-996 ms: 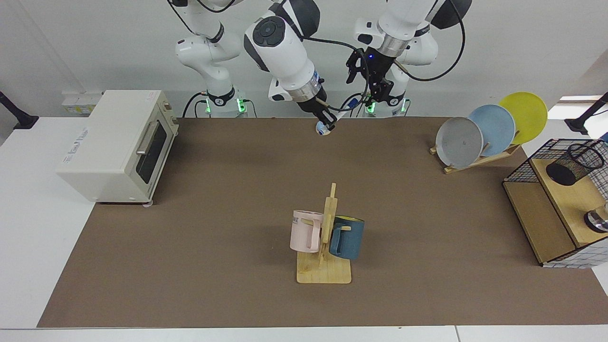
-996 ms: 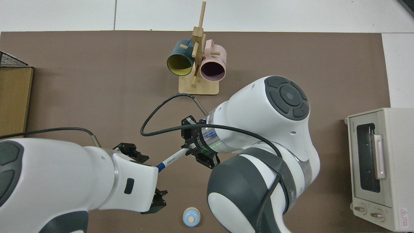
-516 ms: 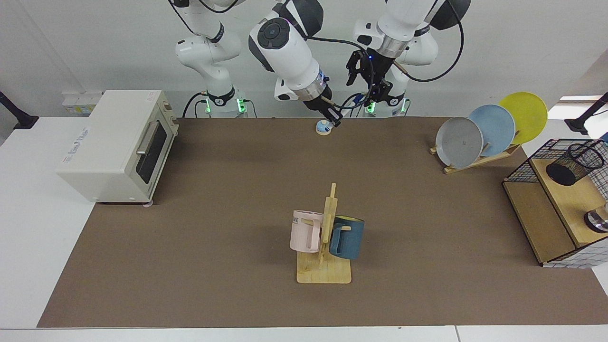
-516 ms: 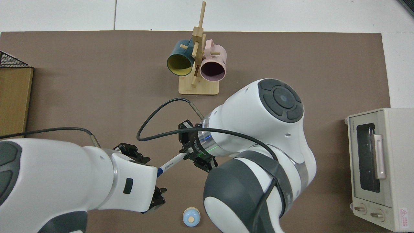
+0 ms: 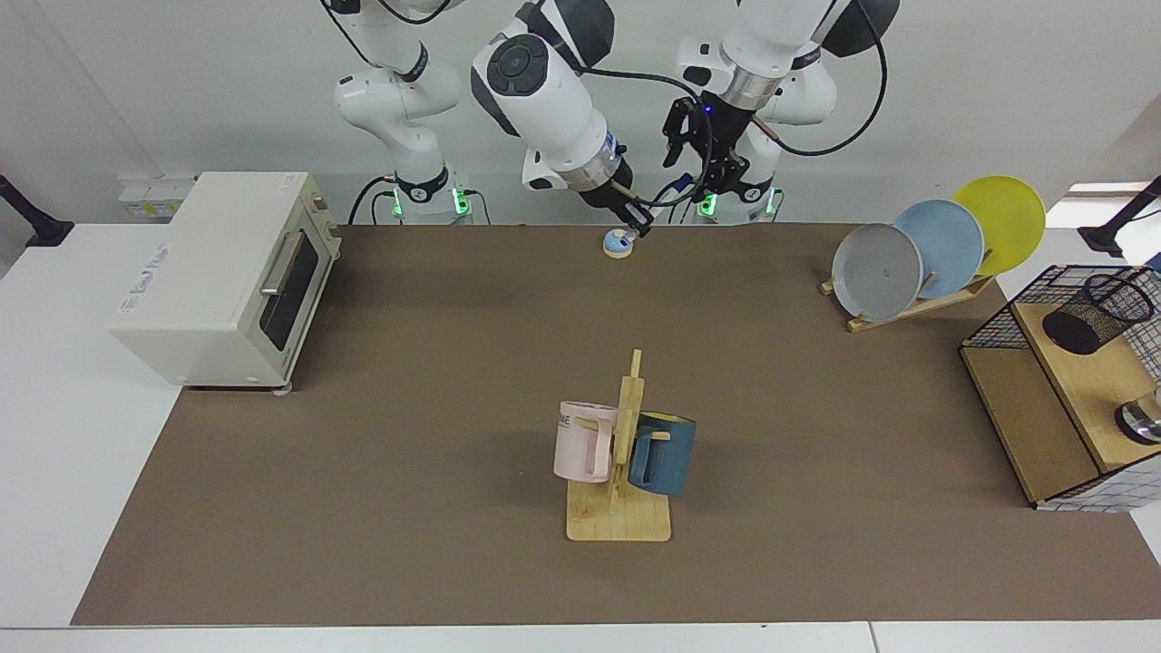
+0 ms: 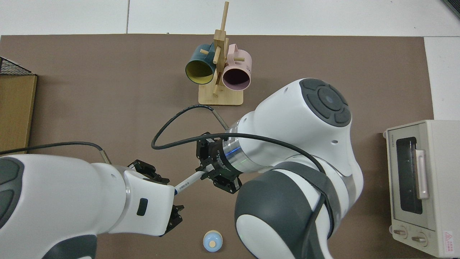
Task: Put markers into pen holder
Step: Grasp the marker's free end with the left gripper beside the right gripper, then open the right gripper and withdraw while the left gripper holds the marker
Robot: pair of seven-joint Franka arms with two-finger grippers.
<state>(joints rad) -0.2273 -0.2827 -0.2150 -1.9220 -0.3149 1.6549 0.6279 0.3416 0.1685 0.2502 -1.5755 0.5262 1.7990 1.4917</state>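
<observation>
The right gripper (image 6: 203, 172) has its jaws shut on the white end of the marker (image 6: 187, 183) and has pushed its blue end further in between the open jaws of the left gripper (image 6: 166, 196), so a hand-over looks close, far from the pen holder (image 5: 1096, 315).
</observation>
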